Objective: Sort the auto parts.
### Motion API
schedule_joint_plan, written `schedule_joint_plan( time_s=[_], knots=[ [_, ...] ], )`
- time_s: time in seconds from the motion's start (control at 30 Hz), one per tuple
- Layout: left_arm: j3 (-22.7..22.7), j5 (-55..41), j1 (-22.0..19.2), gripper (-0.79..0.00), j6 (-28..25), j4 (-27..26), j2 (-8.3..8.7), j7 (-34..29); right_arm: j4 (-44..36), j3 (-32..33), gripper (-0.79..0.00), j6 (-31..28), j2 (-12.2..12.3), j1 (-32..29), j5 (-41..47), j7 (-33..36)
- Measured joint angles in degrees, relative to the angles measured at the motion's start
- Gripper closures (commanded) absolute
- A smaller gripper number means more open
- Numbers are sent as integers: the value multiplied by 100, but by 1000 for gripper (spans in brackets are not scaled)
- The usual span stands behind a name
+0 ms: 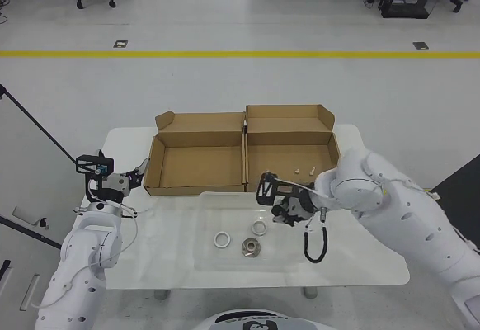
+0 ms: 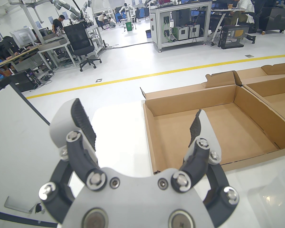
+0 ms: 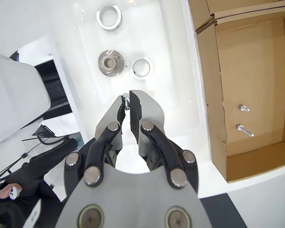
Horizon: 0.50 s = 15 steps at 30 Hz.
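Top view: right tool is held over the tray, right box just beyond. Left wrist view: left tool is seen apart, empty, beside left box. Right wrist view: bolt is clamped in right tool, axis along the fingers; right box, with two bolts, lies alongside.

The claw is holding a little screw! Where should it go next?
Probably swing over the cardboard box and let go there. The right claw is shut on a screw above the white tray, and two similar screws already lie in that box.
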Motion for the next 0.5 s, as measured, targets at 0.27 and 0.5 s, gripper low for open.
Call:
schedule_joint_plan(
  time_s=[0.27, 0.5],
  knots=[
    [0, 0, 0, -785, 0, 0, 0, 0, 148, 1200, 0, -1037, 485, -966, 1185, -1037],
    [0, 0, 0, -785, 0, 0, 0, 0, 550, 1566, 0, -2492, 770, -1501, 2071, -2490]
  ],
)
